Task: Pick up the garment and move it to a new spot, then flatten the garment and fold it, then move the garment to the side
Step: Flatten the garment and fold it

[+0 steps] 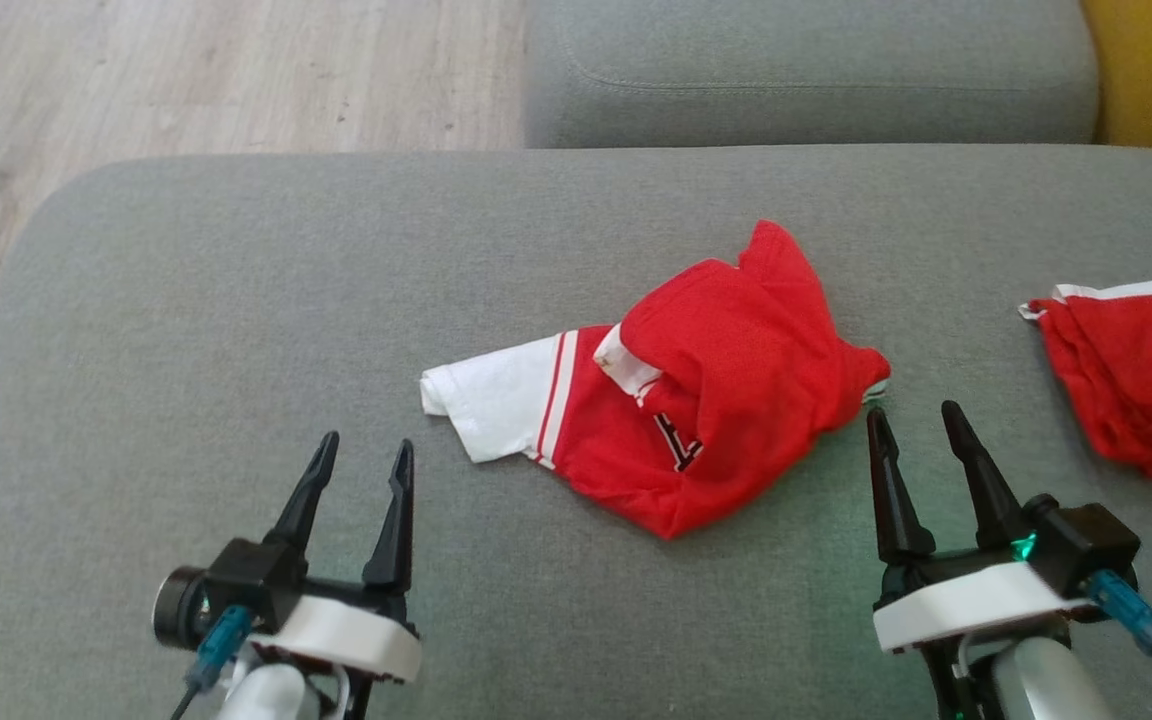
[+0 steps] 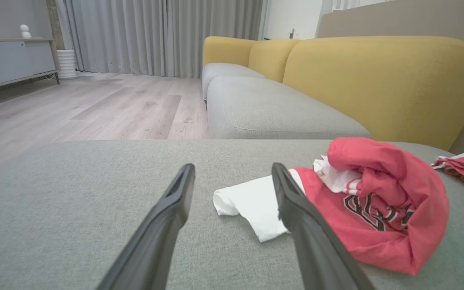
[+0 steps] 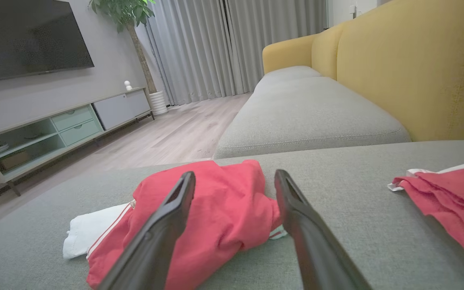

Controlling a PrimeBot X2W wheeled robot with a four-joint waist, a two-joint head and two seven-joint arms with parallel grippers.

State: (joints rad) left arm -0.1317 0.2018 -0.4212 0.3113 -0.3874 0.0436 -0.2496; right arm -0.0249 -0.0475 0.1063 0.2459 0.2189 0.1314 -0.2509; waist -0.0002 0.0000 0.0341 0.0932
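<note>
The garment (image 1: 706, 390) is a crumpled red jersey with a white sleeve and dark lettering, lying in a heap mid-cushion; it also appears as the garment (image 2: 377, 209) and the garment (image 3: 216, 213) in the wrist views. My left gripper (image 1: 364, 452) stands open over bare cushion, just left of the white sleeve (image 1: 486, 400), touching nothing. My right gripper (image 1: 914, 418) is open too, its tips just short of the heap's right corner. In the wrist views the left gripper (image 2: 232, 171) and the right gripper (image 3: 234, 177) hold nothing between their fingers.
A second red-and-white cloth (image 1: 1136, 380) lies at the right edge of the grey cushion (image 1: 186, 330). Beyond is another grey seat (image 1: 806, 70) with a yellow backrest (image 2: 385, 76). Wood floor (image 1: 186, 70) lies past the cushion's left and far edges.
</note>
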